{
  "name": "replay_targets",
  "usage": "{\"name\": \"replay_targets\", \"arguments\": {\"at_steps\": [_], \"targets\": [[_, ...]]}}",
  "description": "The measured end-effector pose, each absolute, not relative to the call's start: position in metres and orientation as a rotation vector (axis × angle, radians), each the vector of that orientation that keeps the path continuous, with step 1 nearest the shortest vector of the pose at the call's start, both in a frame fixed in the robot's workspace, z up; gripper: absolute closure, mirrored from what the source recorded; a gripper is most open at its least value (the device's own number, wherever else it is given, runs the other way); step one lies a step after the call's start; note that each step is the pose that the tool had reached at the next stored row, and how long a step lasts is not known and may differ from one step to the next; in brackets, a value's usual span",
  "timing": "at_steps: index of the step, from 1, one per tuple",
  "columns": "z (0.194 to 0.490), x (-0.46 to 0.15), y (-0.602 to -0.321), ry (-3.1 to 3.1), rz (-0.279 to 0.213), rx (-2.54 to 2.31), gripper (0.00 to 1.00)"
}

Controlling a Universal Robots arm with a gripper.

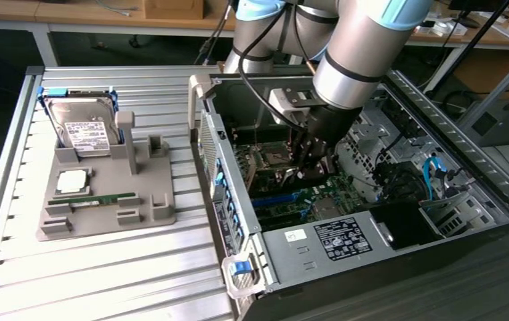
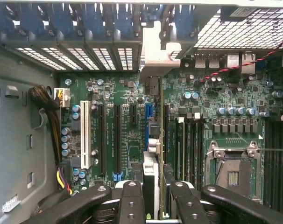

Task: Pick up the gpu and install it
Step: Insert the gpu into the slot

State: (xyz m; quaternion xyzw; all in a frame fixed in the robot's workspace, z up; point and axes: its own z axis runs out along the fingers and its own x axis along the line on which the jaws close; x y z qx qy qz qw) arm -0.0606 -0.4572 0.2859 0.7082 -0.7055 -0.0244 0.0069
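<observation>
In the wrist view the gpu (image 2: 151,170) is seen edge-on, a thin card standing upright between my two black fingers (image 2: 132,200). Its silver bracket (image 2: 153,53) reaches the rear slot openings of the case. My gripper (image 2: 155,198) is shut on the card, which sits in line with a slot on the green motherboard (image 2: 127,135), beside the blue connector (image 2: 148,112). Whether the card's edge is in the slot is hidden. In the exterior view my gripper (image 1: 312,159) is low inside the open computer case (image 1: 211,134), just above the motherboard (image 1: 326,194).
White and black expansion slots (image 2: 84,133) lie beside the card, with the CPU socket (image 2: 232,170) on its other side. At the exterior view's left a grey fixture (image 1: 102,207) holds a hard drive (image 1: 89,130), a processor (image 1: 71,180) and a memory stick (image 1: 93,198). The case walls and power supply (image 1: 344,237) hem in the arm.
</observation>
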Motion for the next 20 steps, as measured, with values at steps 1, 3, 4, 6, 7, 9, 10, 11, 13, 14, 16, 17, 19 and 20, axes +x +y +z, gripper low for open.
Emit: {"name": "replay_targets", "arguments": {"at_steps": [1, 3, 4, 6, 7, 9, 10, 11, 13, 14, 16, 17, 19, 20], "targets": [[0.2857, -0.0606, -0.4572, -2.207, -0.077, 2.215, 0.73], [0.2857, -0.0606, -0.4572, -2.207, -0.077, 2.215, 0.73], [0.2856, -0.0606, -0.4572, -2.207, -0.077, 2.215, 0.73], [0.2857, -0.0606, -0.4572, -2.207, -0.077, 2.215, 0.73], [0.2857, -0.0606, -0.4572, -2.207, -0.077, 2.215, 0.73], [0.2857, -0.0608, -0.4572, -2.207, -0.077, 2.215, 0.73], [0.2855, -0.0613, -0.4572, -2.207, -0.077, 2.215, 0.73], [0.2854, -0.0619, -0.4572, -2.207, -0.077, 2.215, 0.73], [0.285, -0.0634, -0.4572, -2.207, -0.077, 2.215, 0.73], [0.2846, -0.0645, -0.4572, -2.207, -0.077, 2.215, 0.73], [0.2837, -0.0668, -0.4571, -2.207, -0.077, 2.215, 0.73], [0.2831, -0.0678, -0.4571, -2.207, -0.077, 2.215, 0.73], [0.2818, -0.0692, -0.4572, -2.207, -0.077, 2.215, 0.73], [0.281, -0.0697, -0.4571, -2.207, -0.077, 2.215, 0.73]]}}
